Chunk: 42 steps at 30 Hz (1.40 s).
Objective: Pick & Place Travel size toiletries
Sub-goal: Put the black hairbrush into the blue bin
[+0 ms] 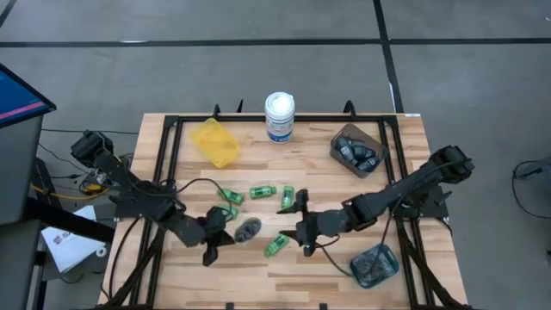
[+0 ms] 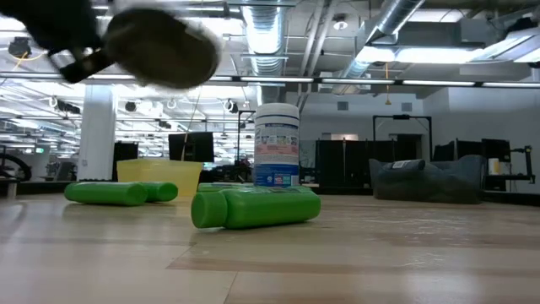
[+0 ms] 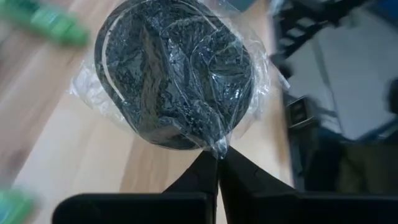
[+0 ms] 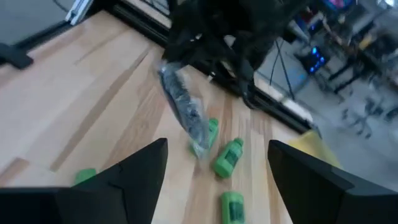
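Observation:
My left gripper (image 1: 232,231) is shut on a flat round dark disc in shiny clear wrap (image 3: 174,68), held up off the table near its front middle; the low view shows this disc (image 2: 160,46) high above the wood. My right gripper (image 1: 299,224) stands open just right of the disc, its fingers wide apart with nothing between them (image 4: 217,186). Green mini bottles lie on their sides on the table: one (image 1: 263,191) behind the disc, one (image 1: 288,198) beside the right gripper, one (image 1: 275,246) right and a little in front of the disc, two behind it to the left. My left gripper pinches the clear wrap at the disc's rim (image 3: 217,149) between its two fingertips. The fingers come slanting down from the table's left. The disc sticks out beyond the fingertips, tilted and lifted clear of the table (image 4: 183,106).
At the back stand a yellow bin (image 1: 215,142) on the left, a white tub with a blue label (image 1: 279,116) in the middle, and a brown bin (image 1: 357,151) holding dark bottles on the right. A teal bin (image 1: 374,265) sits at the front right.

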Motion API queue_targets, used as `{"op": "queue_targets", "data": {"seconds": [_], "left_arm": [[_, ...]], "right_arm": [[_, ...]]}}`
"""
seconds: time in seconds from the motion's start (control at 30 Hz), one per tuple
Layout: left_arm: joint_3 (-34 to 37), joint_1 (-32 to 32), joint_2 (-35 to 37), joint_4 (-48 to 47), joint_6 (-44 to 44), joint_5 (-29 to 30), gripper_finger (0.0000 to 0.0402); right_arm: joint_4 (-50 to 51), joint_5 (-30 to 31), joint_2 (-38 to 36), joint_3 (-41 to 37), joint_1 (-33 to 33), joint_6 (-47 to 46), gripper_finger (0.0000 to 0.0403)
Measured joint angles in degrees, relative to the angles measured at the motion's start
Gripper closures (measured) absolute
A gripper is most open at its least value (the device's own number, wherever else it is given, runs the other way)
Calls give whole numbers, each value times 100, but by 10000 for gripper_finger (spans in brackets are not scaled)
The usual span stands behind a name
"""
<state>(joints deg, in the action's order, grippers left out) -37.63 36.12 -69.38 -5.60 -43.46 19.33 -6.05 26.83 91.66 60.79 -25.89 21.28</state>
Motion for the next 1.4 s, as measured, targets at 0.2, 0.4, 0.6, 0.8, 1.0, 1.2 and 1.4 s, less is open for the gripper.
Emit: {"op": "queue_targets", "data": {"seconds": [0.2,0.4,0.6,0.8,1.0,1.2,1.4], "left_arm": [[-7,-370,0,718,533,-802,401],[-7,-534,0,810,543,-995,402],[-7,-582,0,932,616,-1016,401],[-4,-582,0,983,723,-1016,401],[-4,-580,0,1028,725,-1013,401],[-4,-640,0,1062,733,-1011,401],[2,-728,0,1072,886,-1031,400]], "right_arm": [[-129,5,397,132,81,452,132],[-129,8,430,184,174,445,132],[-102,6,430,184,212,439,145],[-110,2,430,184,277,422,192],[-109,-224,430,184,299,422,274],[-109,-545,430,184,314,422,371],[-102,-455,428,184,286,253,399]]}}
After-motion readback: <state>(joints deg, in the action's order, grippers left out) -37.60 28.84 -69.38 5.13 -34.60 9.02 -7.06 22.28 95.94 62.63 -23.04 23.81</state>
